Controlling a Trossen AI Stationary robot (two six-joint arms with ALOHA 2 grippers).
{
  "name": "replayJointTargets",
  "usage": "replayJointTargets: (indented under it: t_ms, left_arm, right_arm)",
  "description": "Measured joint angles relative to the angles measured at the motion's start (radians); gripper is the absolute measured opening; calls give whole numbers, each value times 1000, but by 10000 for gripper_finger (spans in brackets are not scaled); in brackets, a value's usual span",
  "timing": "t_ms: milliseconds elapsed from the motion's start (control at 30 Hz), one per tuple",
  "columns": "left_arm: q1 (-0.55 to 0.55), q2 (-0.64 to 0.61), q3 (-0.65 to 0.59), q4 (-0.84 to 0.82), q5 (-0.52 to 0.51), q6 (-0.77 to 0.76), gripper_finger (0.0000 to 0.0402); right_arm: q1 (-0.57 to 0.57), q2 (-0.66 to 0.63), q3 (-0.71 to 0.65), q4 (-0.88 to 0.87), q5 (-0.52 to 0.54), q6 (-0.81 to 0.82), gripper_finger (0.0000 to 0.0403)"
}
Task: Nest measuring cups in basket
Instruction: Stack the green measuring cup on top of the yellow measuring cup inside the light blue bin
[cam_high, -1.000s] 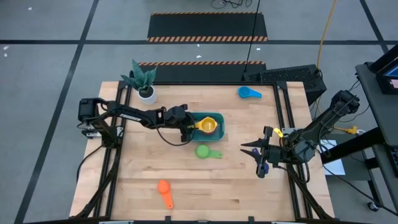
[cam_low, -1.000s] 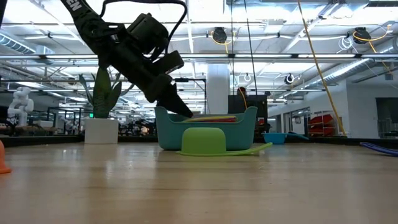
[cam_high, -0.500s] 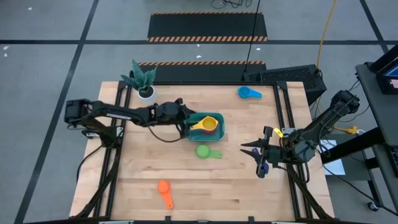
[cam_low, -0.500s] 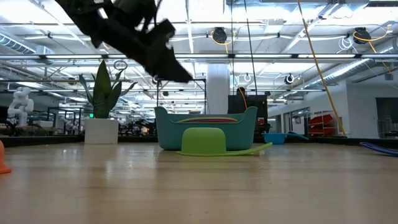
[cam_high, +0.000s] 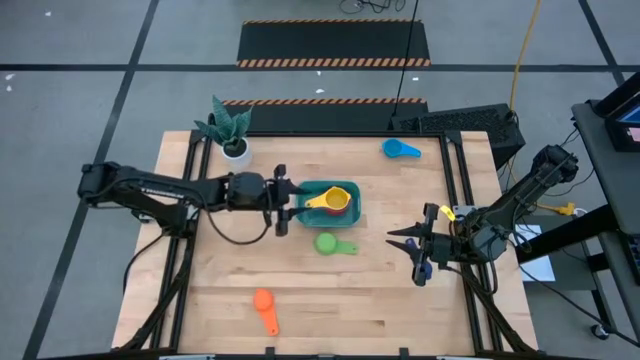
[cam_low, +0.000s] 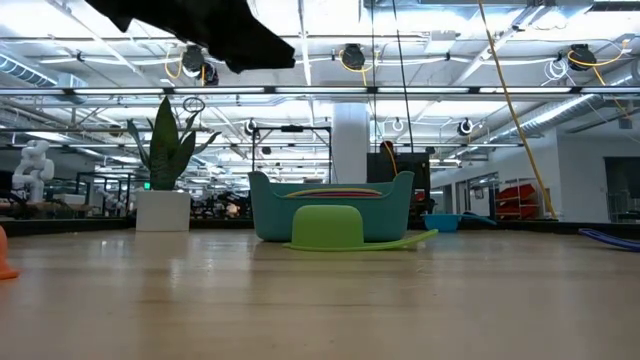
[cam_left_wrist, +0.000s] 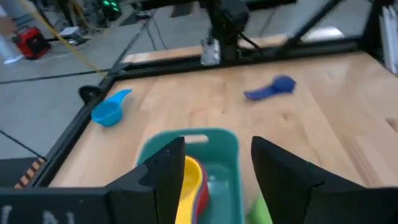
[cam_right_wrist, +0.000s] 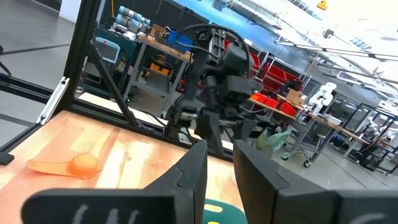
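left gripper (cam_high: 284, 198) hovers above the worktop (cam_high: 230, 290) just beside the basket's (cam_high: 352, 212) left end, its fingers (cam_left_wrist: 166, 163) parted with nothing between them; the left wrist view looks past them onto the basket (cam_left_wrist: 225, 163) below. right gripper (cam_high: 404, 240) waits near the worktop's right edge, well apart from the basket, its fingers (cam_right_wrist: 193, 171) set narrowly apart and holding nothing. the teal basket stands near the middle of the worktop and holds a yellow cup (cam_high: 334, 201) nested in a red cup (cam_high: 347, 206), the yellow handle pointing toward the left gripper; in the left wrist view the yellow cup (cam_left_wrist: 191, 177) lies over the red cup (cam_left_wrist: 203, 194) inside the basket. a green cup (cam_high: 326, 242) sits mouth down on the worktop just in front of the basket, its handle pointing right; in the low view the green cup (cam_low: 326, 228) covers the middle of the basket (cam_low: 268, 212), and whether the two touch cannot be told. an orange cup (cam_high: 263, 300) lies near the front edge, well apart from the basket, handle toward the front. a light blue cup (cam_high: 393, 149) lies near the far right corner, handle toward the right. a dark blue cup (cam_left_wrist: 271, 88) shows on the worktop beyond the basket in the left wrist view. a potted plant (cam_high: 230, 132) stands near the far left corner.
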Motion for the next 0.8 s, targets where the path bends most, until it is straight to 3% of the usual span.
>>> replayJointTargets:
  t_ms: [333,600,800]
  left_arm:
    - [-51,-10,0,-14,-27,62,160]
    - [-52,-10,0,-12,-27,54,161]
    - [-69,-9,0,-7,-28,27,161]
  right_arm:
    - [-2,12,0,-31,0,89,73]
    - [-44,161,112,-195,-3,168,73]
    - [-104,318,219,-412,-148,332,73]
